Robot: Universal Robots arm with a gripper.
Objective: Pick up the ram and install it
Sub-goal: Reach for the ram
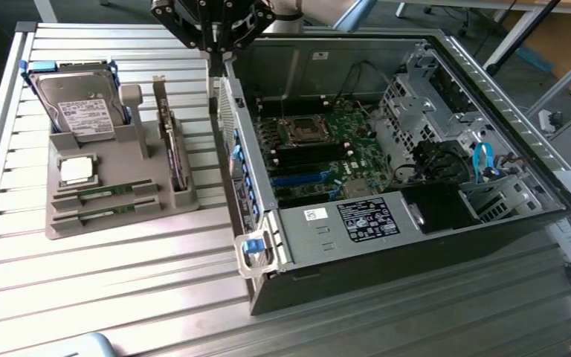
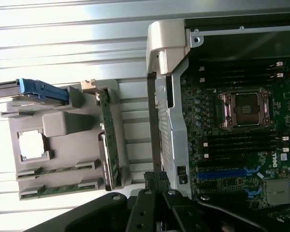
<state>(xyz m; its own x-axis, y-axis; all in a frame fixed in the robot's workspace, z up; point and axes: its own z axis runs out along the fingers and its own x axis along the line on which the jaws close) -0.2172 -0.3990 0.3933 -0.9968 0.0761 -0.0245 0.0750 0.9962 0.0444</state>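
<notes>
The hand [image 1: 216, 46] hangs at the far edge of the scene in the exterior view, above the gap between the grey holder [image 1: 122, 225] and the rear wall of the open computer case [image 1: 415, 256]. Its fingers are pressed together and nothing is between them. In the wrist view the joined fingertips of the hand [image 2: 157, 178] point at the case's metal rear edge, with the holder [image 2: 72, 145] on one side and the motherboard [image 2: 217, 159] on the other.

The ram [image 1: 104, 193] lies flat in a slot at the near end of the holder, well apart from the hand. A second ram stick [image 1: 104, 214] lies parallel just beside it, closer to the holder's front edge. Both also show in the wrist view, the ram [image 2: 58, 171] and the second ram stick [image 2: 58, 188], each seated between small grey end blocks.

On the same holder, a square silver processor chip [image 1: 75, 169] sits just behind the ram, a hard drive [image 1: 82, 104] with a blue frame stands at the far end, and a dark expansion card [image 1: 175, 149] stands upright along the side nearest the case.

The case lies open on the slatted metal desk [image 1: 117, 297]. Inside, the motherboard [image 1: 335, 141] carries a processor socket [image 1: 300, 132] with black memory slots [image 1: 311, 156] beside it.
</notes>
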